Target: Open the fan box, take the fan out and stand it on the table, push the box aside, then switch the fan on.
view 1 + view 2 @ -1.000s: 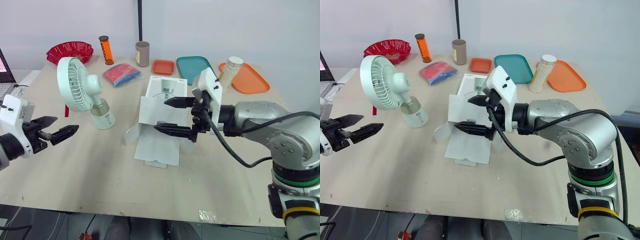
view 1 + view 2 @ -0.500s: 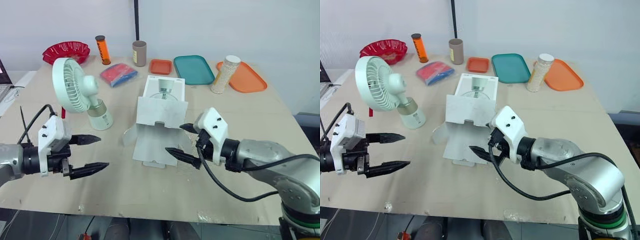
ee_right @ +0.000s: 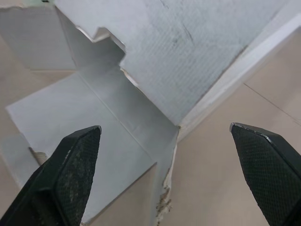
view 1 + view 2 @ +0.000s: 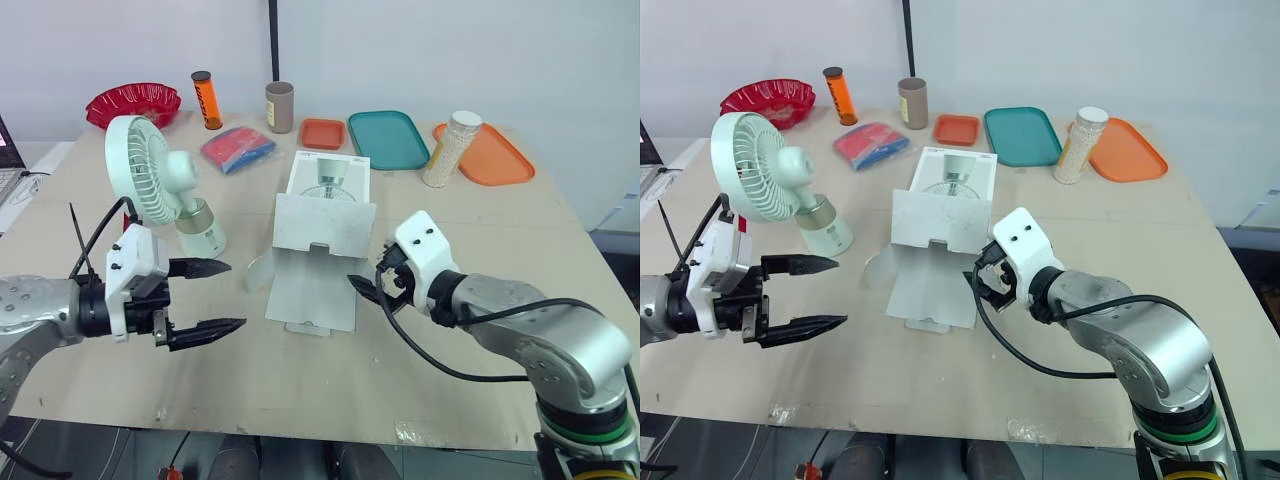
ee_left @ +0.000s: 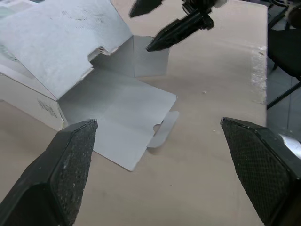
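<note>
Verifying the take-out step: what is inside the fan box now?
Bare white cardboard shows at the mouth of the fan box; its front flap covers the deeper interior. The fan stands outside on the table.

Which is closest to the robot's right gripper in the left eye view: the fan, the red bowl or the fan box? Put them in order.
1. fan box, right beside the right gripper.
2. fan, standing farther off on the left.
3. red bowl, at the far left corner.
</note>
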